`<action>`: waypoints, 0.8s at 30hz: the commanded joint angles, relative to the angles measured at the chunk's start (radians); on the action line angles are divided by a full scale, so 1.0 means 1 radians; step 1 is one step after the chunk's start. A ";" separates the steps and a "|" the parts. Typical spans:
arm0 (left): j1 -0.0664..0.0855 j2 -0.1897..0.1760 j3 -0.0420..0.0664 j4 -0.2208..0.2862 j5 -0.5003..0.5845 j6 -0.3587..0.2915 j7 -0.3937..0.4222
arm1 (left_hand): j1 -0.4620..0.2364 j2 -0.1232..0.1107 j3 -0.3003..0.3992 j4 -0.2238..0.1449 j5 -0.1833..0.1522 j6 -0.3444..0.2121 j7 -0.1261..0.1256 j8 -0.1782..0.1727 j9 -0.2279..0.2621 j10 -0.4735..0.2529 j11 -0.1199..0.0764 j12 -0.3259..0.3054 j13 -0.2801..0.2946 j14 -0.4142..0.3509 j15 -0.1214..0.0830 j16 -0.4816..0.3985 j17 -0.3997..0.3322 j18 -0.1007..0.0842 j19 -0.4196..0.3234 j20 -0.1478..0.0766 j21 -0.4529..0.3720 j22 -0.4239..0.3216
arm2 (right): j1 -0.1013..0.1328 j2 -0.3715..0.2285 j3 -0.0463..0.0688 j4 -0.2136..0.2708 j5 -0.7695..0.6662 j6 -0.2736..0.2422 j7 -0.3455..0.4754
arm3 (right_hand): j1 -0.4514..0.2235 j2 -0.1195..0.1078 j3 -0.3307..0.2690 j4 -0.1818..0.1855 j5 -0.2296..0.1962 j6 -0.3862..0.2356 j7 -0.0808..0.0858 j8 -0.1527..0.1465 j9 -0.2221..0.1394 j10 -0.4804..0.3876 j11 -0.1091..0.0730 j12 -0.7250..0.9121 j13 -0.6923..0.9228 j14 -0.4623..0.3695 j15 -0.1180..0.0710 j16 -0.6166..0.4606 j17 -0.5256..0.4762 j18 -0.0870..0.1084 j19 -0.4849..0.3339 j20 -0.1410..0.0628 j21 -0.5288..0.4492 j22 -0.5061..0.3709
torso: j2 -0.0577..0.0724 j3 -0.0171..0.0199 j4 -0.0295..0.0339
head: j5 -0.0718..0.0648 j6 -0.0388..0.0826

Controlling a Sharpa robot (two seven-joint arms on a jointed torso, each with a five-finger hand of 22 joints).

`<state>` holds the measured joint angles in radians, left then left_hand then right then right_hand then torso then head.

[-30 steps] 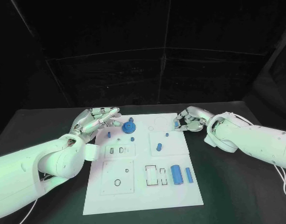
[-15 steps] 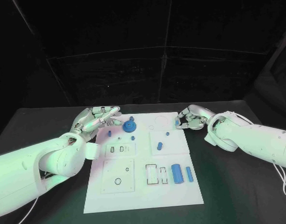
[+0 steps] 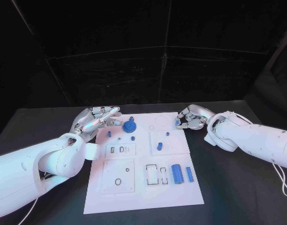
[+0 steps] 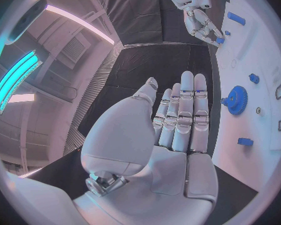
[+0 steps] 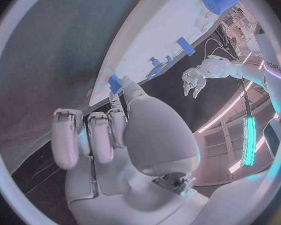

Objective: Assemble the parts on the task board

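The white task board [image 3: 143, 194] lies in the middle of the black table. A blue gear [image 3: 130, 126] stands near its far edge, also seen as the blue gear [image 4: 235, 100]. My right hand [image 3: 192, 118] hovers at the board's far right corner and pinches a small blue part [image 5: 115, 83] between thumb and a finger; the same small blue part [image 4: 220, 40] shows from the left wrist. My left hand [image 3: 97, 118] is at the board's far left corner, fingers stretched out and holding nothing.
Small blue pegs [image 3: 160, 146] stand on the board's middle. A blue cylinder [image 3: 177, 174] and a thinner blue bar [image 3: 189, 175] lie on its right side, next to rectangular slots [image 3: 155, 174]. Black table surrounds the board.
My right hand has drifted slightly toward the far edge with the small blue part still pinched. The left hand has hardly moved.
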<state>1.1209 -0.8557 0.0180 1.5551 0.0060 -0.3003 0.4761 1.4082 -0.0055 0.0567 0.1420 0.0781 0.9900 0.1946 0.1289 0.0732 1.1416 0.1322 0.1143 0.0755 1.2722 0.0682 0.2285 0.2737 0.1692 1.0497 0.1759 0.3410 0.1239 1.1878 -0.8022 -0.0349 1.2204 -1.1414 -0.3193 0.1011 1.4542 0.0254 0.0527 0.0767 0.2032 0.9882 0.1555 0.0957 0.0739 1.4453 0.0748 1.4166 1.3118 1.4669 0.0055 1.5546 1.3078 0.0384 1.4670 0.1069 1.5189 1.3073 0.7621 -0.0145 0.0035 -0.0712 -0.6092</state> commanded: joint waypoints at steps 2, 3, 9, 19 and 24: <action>0.001 0.001 0.001 0.001 -0.001 0.012 0.003 | 0.008 0.003 -0.001 -0.008 0.001 0.006 0.003 -0.006 -0.001 0.007 -0.001 -0.003 0.001 -0.007 0.001 -0.001 0.001 0.014 0.000 0.004 -0.007 -0.001 | 0.001 0.001 0.000 0.000 0.008 0.002 0.000 | 0.007 0.003 0.012 -0.003 -0.005 0.021 -0.003 0.010 0.003 0.005 -0.008 0.005 0.098 0.099 -0.012 0.007 0.241 -0.008 0.040 -0.005 -0.002 0.125 | 0.000 0.0003 -0.0002 | -0.002 -0.001; 0.001 0.001 0.001 0.001 -0.001 0.012 0.003 | 0.008 0.003 -0.001 -0.008 0.001 0.006 0.003 -0.006 -0.001 0.007 -0.001 -0.003 0.001 -0.007 0.001 -0.001 0.001 0.014 0.000 0.004 -0.007 -0.001 | 0.001 0.001 0.000 -0.001 0.008 0.003 -0.001 | 0.007 0.003 0.013 -0.003 -0.005 0.023 -0.004 0.011 0.003 0.005 -0.009 0.005 0.099 0.099 -0.012 0.007 0.241 -0.009 0.040 -0.006 -0.002 0.125 | 0.000 0.0000 -0.0003 | -0.002 -0.001; 0.001 0.000 0.001 0.002 -0.001 0.012 0.003 | 0.008 0.003 -0.001 -0.008 0.001 0.006 0.003 -0.006 -0.001 0.007 -0.001 -0.003 0.001 -0.007 0.001 -0.001 0.001 0.014 0.000 0.004 -0.007 -0.001 | 0.001 0.002 0.000 -0.001 0.002 0.005 -0.008 | 0.006 0.005 0.021 -0.007 -0.005 0.041 -0.011 0.017 0.004 0.007 -0.015 0.007 0.101 0.099 -0.017 0.007 0.241 -0.008 0.040 -0.010 -0.002 0.125 | 0.000 0.0003 0.0000 | -0.003 -0.003; 0.001 -0.001 0.001 0.002 -0.001 0.013 0.003 | 0.008 0.003 -0.001 -0.008 0.001 0.006 0.003 -0.006 -0.001 0.007 -0.001 -0.003 0.001 -0.007 0.001 -0.001 0.001 0.014 0.000 0.004 -0.007 -0.001 | 0.001 0.004 0.000 0.001 -0.037 -0.010 -0.022 | 0.006 0.007 0.027 -0.010 -0.005 0.050 -0.015 0.020 0.005 0.007 -0.019 0.006 0.100 0.099 -0.021 0.008 0.243 -0.009 0.040 -0.014 -0.002 0.125 | 0.000 0.0005 0.0005 | -0.005 -0.004; 0.001 -0.001 0.001 0.002 -0.001 0.013 0.002 | 0.008 0.003 -0.001 -0.008 0.001 0.006 0.003 -0.006 -0.001 0.007 -0.001 -0.003 0.001 -0.007 0.001 -0.001 0.001 0.014 0.000 0.004 -0.007 -0.001 | 0.001 0.004 0.000 0.007 -0.056 -0.032 -0.029 | 0.009 0.010 0.034 -0.013 -0.003 0.053 -0.017 0.020 0.004 0.006 -0.021 0.005 0.099 0.100 -0.023 0.008 0.244 -0.009 0.041 -0.016 -0.002 0.126 | 0.000 0.0009 0.0000 | -0.005 -0.006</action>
<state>1.1208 -0.8567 0.0180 1.5555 0.0060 -0.2993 0.4746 1.4082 -0.0055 0.0567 0.1421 0.0782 0.9899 0.1946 0.1289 0.0732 1.1416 0.1322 0.1143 0.0754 1.2722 0.0682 0.2285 0.2734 0.1691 1.0497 0.1758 0.3410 0.1241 1.1883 -0.7987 -0.0341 1.2229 -1.1670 -0.3268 0.0842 1.4542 0.0253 0.0827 0.0634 0.2032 1.0358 0.1390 0.1118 0.0773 1.4525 0.0603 1.4176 1.3116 1.4668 -0.0094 1.5588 1.3076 0.0384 1.4671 0.0994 1.5189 1.3073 0.7622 -0.0139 0.0035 -0.0759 -0.6133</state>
